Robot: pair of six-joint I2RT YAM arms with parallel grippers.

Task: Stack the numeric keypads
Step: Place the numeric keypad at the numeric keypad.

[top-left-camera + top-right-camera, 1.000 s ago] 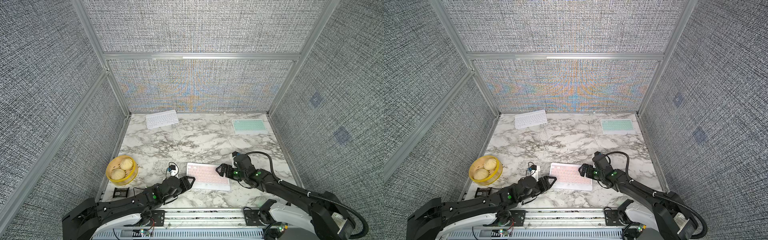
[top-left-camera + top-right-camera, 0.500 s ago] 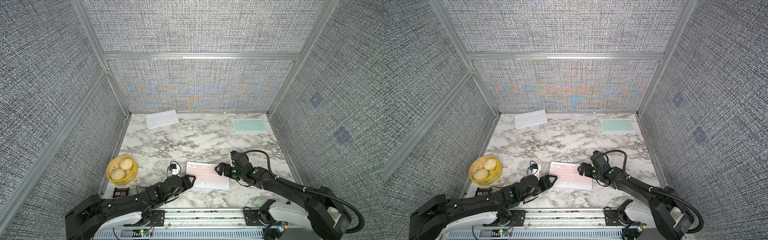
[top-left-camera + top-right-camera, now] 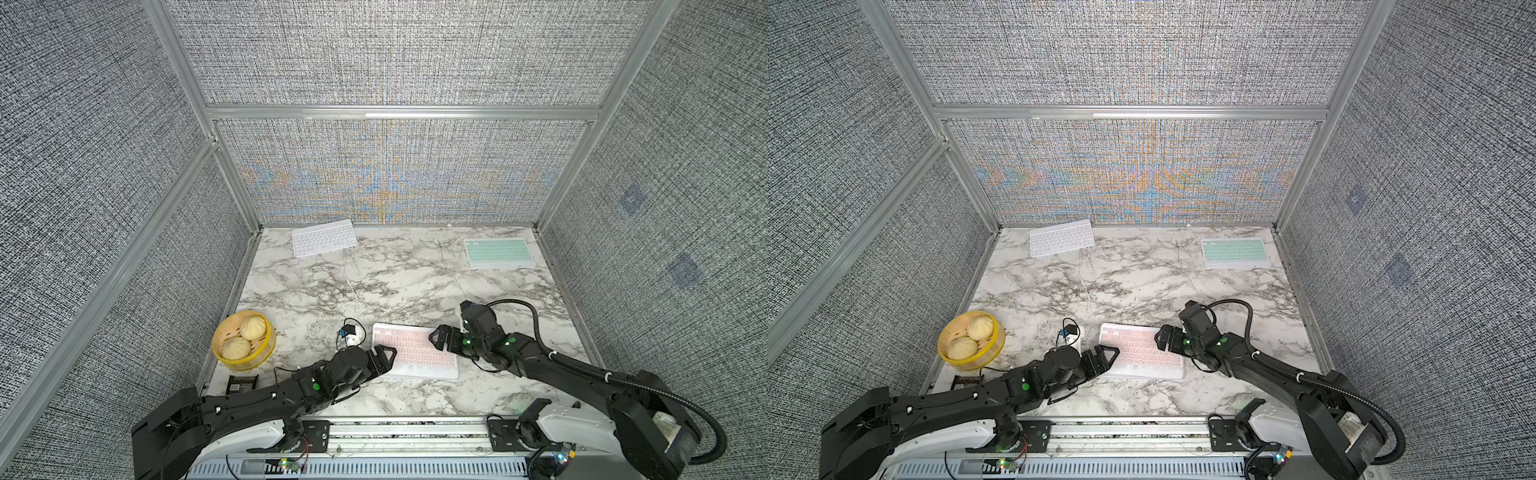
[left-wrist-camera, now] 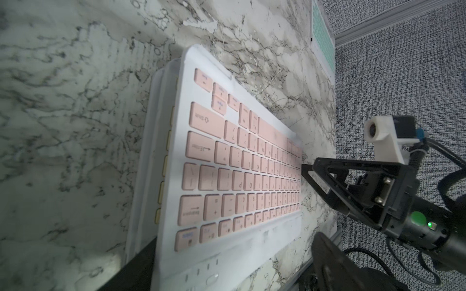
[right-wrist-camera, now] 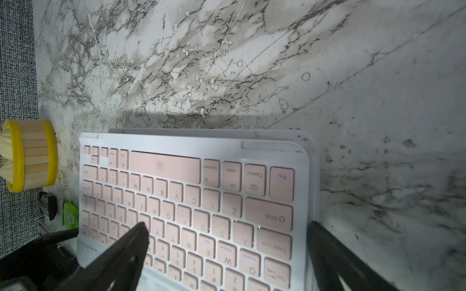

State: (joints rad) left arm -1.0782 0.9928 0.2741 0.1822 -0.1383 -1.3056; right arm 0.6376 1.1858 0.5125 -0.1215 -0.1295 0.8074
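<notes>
Both arms reach low and forward over the marble table (image 3: pixel 374 282), forearms nearly level, grippers facing each other. The left gripper (image 3: pixel 386 359) stands wide open and grips nothing; 1 short end of the pink keypad (image 3: pixel 415 351) lies between its jaws. The right gripper (image 3: pixel 440 340) gapes fully at the opposite end, 1 finger over the keys, the other just outside the frame. A yellow-keyed keypad (image 4: pixel 165 161) peeks out beneath. Keys read "Fn", "Control", "Command", "Shift", "Caps Lock".

At least four keypads: white (image 3: pixel 323 237), mint (image 3: pixel 498 252), pink (image 3: pixel 413 349), yellow (image 4: pixel 168 141); two buns (image 3: pixel 252 327) (image 3: pixel 236 347); one basket (image 3: pixel 249 365).
</notes>
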